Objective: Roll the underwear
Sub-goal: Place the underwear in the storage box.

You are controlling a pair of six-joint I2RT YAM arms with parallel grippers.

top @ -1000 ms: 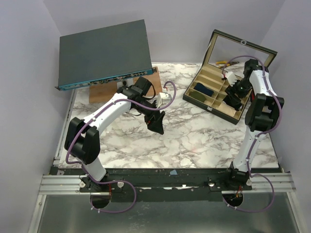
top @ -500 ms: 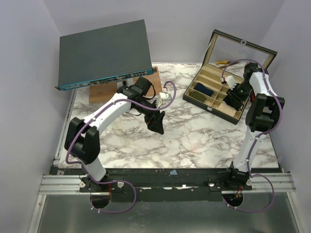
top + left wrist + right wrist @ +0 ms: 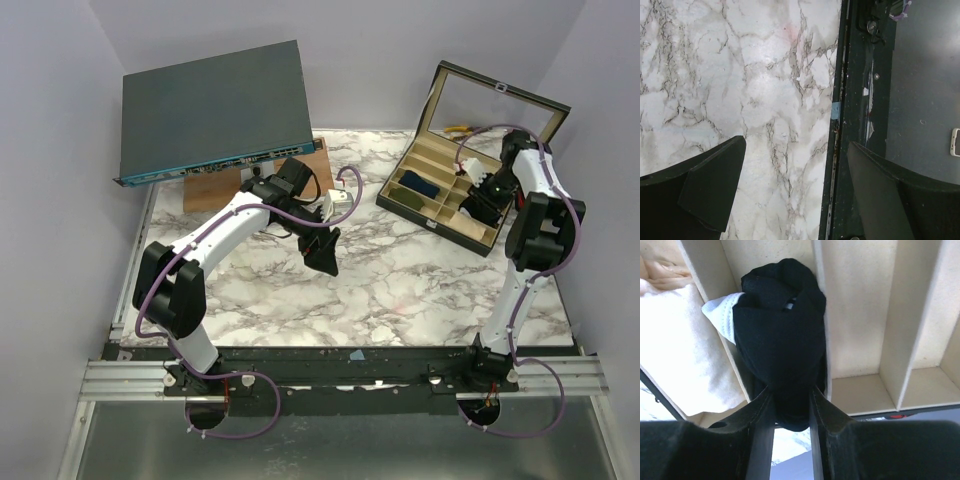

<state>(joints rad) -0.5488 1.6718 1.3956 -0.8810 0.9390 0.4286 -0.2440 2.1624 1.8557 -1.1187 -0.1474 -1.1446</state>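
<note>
— Marbled counter [image 3: 400, 290], plain grey walls, open divided box [image 3: 425, 222] at the far right corner. Anything likely to go wrong from here?

— Quite possibly. Soft black underwear [image 3: 782, 335], bundled but untied, so liable to spring open once let go. White trim [image 3: 722, 315] already poking out on one side: a loose end, ready to unwind.

— Anything else?

— Snagging. Thin tan dividers [image 3: 817, 305] close on both sides of the bundle, one partly hidden beneath its edge. Could end up straddling a wall instead of dropping into one compartment. Might also cling to the fingers and get dragged back out on withdrawal.

— Neighbours in the way?

— Only white cloth [image 3: 685, 355] in the compartment just beside, touching or nearly touching the trim; hard to say which. Also a small dark blue roll [image 3: 418, 185] at the other end of the box, well apart, no threat.

— And position relative to the right pincer [image 3: 790, 390]?

— Squarely in its grip. Clamped tight on the near end of the bundle, fingers pressing in from both sides, bulk of the fabric bulging out beyond the fingertips, over the compartments. Impossible to tell whether resting on the box floor or hanging just above.

— And the left pincer [image 3: 322, 255]?

— Well apart from the box, high over the middle of the counter, fingers spread wide, nothing between them. No help from there against any unrolling.
</note>
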